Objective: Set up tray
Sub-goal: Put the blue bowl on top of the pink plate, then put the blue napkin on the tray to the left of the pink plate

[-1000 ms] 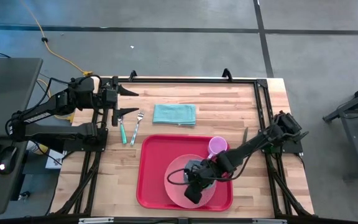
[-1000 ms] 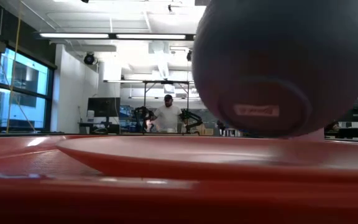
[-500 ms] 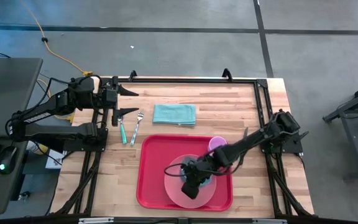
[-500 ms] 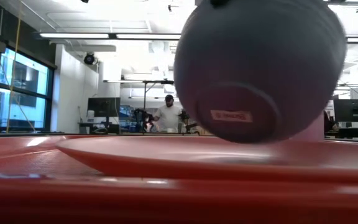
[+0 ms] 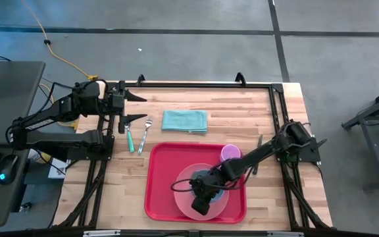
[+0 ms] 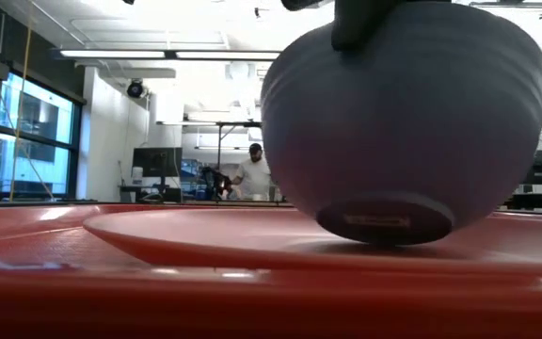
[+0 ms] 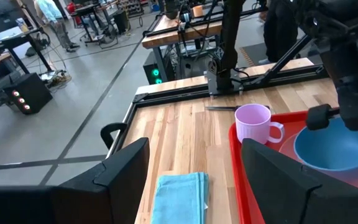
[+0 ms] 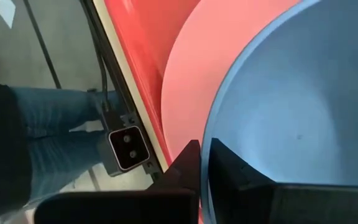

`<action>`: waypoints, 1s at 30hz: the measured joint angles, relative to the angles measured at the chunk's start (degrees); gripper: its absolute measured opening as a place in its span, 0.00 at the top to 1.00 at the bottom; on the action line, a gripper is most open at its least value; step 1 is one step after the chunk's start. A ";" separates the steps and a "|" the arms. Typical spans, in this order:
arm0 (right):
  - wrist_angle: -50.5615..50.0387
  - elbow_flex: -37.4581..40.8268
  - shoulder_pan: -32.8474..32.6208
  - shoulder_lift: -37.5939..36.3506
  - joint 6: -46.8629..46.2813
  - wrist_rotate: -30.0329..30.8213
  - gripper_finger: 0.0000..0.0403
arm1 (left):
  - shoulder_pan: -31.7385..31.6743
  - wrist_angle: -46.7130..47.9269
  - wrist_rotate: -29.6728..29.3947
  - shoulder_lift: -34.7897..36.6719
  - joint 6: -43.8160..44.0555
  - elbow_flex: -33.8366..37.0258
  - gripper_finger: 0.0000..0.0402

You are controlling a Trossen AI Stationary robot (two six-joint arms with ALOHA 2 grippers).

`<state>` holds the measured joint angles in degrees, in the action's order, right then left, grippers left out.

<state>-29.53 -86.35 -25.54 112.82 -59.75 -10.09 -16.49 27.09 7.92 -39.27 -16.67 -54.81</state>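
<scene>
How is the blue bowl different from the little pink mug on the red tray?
The round blue bowl is wide, shallow and handleless; the small pale pink mug is narrower, taller and has a side handle. The bowl is held just over the round pink plate, pinched at its rim by the right end effector; the mug stands free, directly on the large red plastic tray. Both look empty.
</scene>
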 joint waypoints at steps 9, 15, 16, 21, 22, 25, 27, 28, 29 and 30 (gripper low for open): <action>0.97 0.04 0.49 0.65 1.67 -1.17 1.00 | 0.00 0.02 -0.15 0.00 0.00 0.00 0.29; 3.64 0.15 0.81 0.76 4.76 -2.92 0.98 | 0.00 0.02 -0.13 0.00 0.00 0.00 0.29; 3.97 0.17 0.85 0.78 4.76 -2.96 0.97 | 0.00 0.02 -0.13 0.00 0.00 0.00 0.29; 3.78 0.42 0.81 1.17 4.71 -3.24 0.84 | 0.00 0.02 -0.11 0.00 0.00 0.00 0.29; 3.84 0.42 0.82 1.20 4.58 -3.41 0.81 | 0.00 0.02 -0.09 0.00 0.01 0.00 0.29; 4.14 0.37 0.83 1.15 4.46 -3.29 0.71 | 0.00 0.02 -0.09 0.00 0.00 0.00 0.29; 4.12 0.37 1.06 1.15 4.38 -3.15 0.66 | 0.00 0.02 -0.05 0.00 0.02 0.00 0.29; 4.34 0.37 1.22 1.15 4.22 -3.42 0.63 | 0.00 0.02 0.00 0.00 0.02 0.00 0.29; 4.86 0.37 1.45 1.14 3.62 -3.84 0.61 | 0.00 0.03 0.08 0.00 0.02 0.00 0.29; 5.59 0.37 1.64 1.12 3.26 -4.46 0.59 | 0.00 0.02 0.09 0.00 0.02 0.00 0.29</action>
<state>-23.93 -85.97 -23.90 113.94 -56.49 -14.55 -16.49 27.11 8.01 -39.27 -16.64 -54.81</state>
